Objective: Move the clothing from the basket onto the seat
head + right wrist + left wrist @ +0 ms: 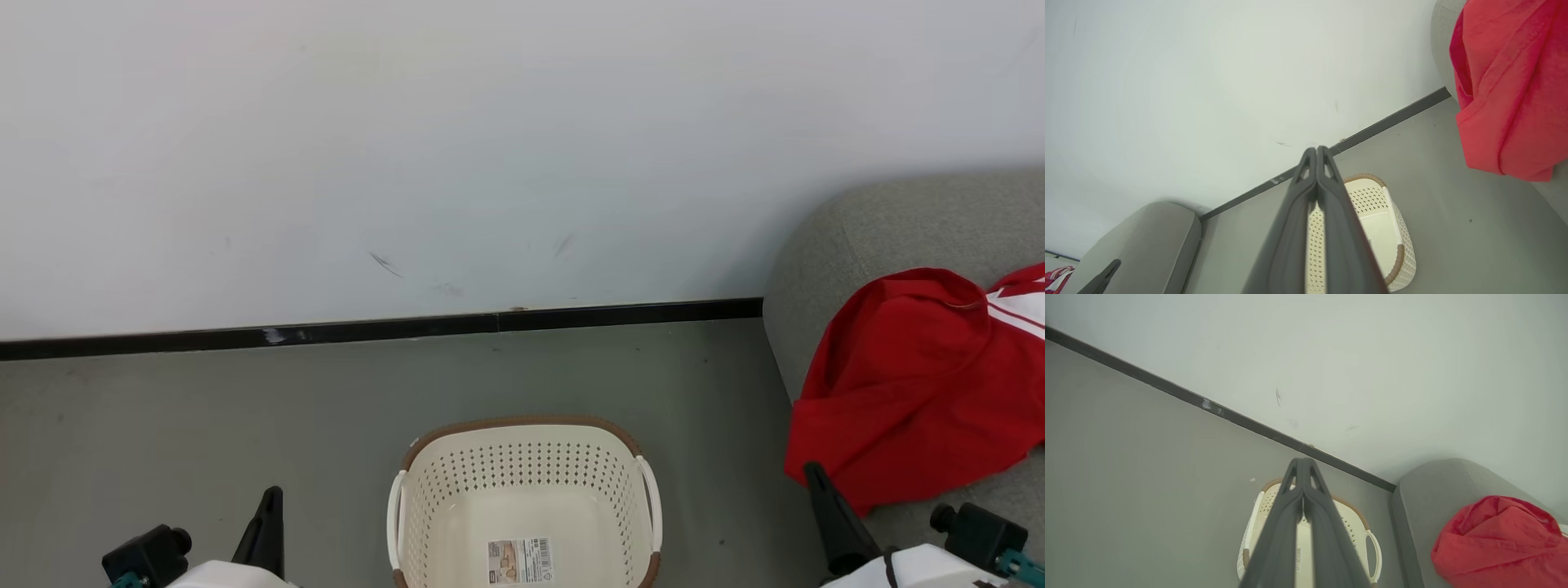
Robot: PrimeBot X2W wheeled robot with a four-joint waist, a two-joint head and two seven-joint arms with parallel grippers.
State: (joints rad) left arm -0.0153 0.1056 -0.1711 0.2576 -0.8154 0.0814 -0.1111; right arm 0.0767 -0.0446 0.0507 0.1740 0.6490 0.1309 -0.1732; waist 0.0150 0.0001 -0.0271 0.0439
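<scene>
To the right of the empty laundry basket [522,465], the red striped garment [906,384] lies on the grey sofa seat [898,220]. Its hem overhangs the edge and might slide onto the floor [204,408]. The left tool [1301,463] and right tool [1316,151] are pressed together, empty.

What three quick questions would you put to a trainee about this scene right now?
1. Multiple choice: the red clothing lies A) inside the basket, B) on the seat, C) in an end effector.
2. True or false: the basket is full of red clothing.
3. Fill in: the fingers of the left end effector and the right end effector are ____ (open or shut).
Key: 1 B; 2 false; 3 shut.
</scene>
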